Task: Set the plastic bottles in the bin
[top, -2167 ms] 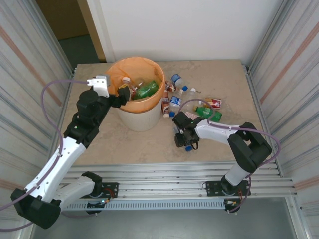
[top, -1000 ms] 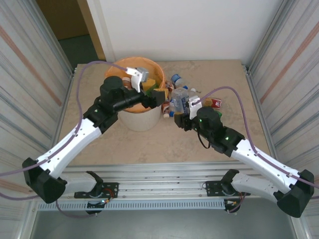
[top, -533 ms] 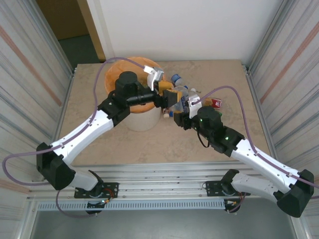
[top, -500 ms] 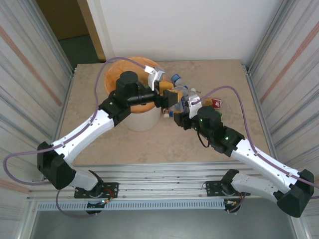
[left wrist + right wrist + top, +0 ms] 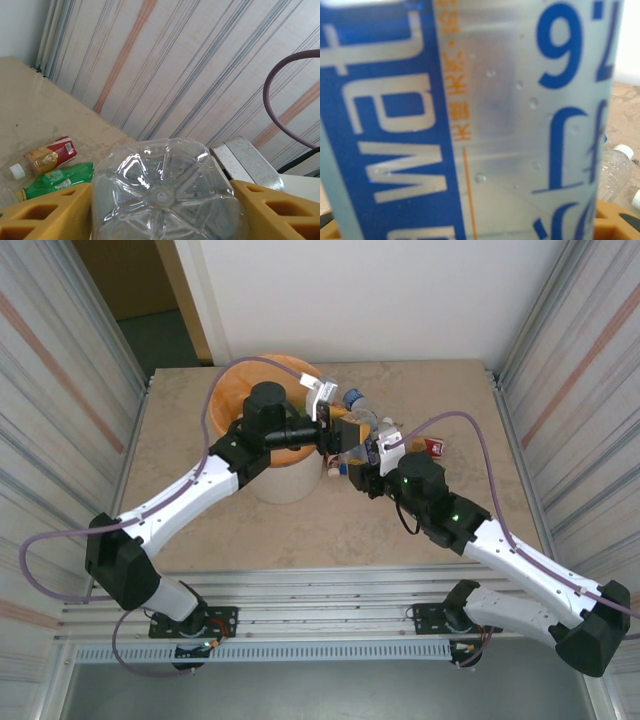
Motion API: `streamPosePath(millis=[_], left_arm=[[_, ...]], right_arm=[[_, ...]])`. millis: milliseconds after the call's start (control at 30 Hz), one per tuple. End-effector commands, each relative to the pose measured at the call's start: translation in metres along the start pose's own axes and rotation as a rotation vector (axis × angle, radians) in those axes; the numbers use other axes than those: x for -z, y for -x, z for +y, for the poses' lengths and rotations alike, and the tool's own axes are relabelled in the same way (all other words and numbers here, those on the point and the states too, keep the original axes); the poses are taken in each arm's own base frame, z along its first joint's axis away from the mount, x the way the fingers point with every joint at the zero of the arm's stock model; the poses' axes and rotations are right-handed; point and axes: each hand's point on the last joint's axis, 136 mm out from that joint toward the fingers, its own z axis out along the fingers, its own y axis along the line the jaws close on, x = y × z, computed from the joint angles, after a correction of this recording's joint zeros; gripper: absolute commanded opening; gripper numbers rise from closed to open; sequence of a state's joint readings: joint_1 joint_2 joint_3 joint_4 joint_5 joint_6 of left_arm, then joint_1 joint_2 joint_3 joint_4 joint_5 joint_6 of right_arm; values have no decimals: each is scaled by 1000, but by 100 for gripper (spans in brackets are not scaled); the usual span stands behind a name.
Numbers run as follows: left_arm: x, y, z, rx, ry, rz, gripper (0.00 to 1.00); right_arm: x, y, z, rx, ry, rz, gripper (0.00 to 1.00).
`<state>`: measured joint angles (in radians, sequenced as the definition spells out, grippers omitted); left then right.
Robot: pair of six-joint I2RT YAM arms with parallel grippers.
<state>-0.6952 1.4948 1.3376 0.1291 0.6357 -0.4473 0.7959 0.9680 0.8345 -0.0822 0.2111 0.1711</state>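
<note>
The left gripper (image 5: 162, 212) is closed around a clear bottle (image 5: 165, 185) near its base, with 1 yellow finger (image 5: 45, 210) against each side. The right gripper (image 5: 362, 462) clamps the same bottle at its blue label and holds it in the air just right of the bin (image 5: 285, 482). The left arm lies across the bin's orange-lined mouth, so I cannot tell what is inside. Further right on the table (image 5: 300, 530) lie a green bottle (image 5: 57, 181), a red-labelled bottle (image 5: 50, 154) and, farther back, a blue-capped bottle (image 5: 353, 399).
</note>
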Motion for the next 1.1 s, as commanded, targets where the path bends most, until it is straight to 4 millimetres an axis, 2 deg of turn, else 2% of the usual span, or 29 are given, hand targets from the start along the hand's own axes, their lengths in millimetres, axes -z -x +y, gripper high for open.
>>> streamPosePath(millis=[0,367,400,467,533,733,900,1033,1067], left_arm=[[-4,12,-21,-24,-85,-15,64],[-6,12,-24,-27,-103,-7,40],[-5,12,-24,-26,-104,-6,41],[-6,11,-24,-24,-107,-3,54],[-6,12,-25,-24,-109,-2,61],[-9,10,-23,-11,-118,12,63],[-12,7,-23,0,-130,23,71],[-12,8,-24,0,-136,24,72],[-12,8,-24,-1,-136,25,71]], right_arm=[[8,34,8,15,37,-94,24],[5,44,11,31,39,-112,28],[5,44,11,30,40,-112,28],[5,45,10,30,38,-115,28],[5,45,10,31,37,-117,28],[7,51,11,36,39,-133,28],[8,58,12,38,42,-156,28],[9,62,12,39,44,-170,28],[2,57,13,46,40,-149,28]])
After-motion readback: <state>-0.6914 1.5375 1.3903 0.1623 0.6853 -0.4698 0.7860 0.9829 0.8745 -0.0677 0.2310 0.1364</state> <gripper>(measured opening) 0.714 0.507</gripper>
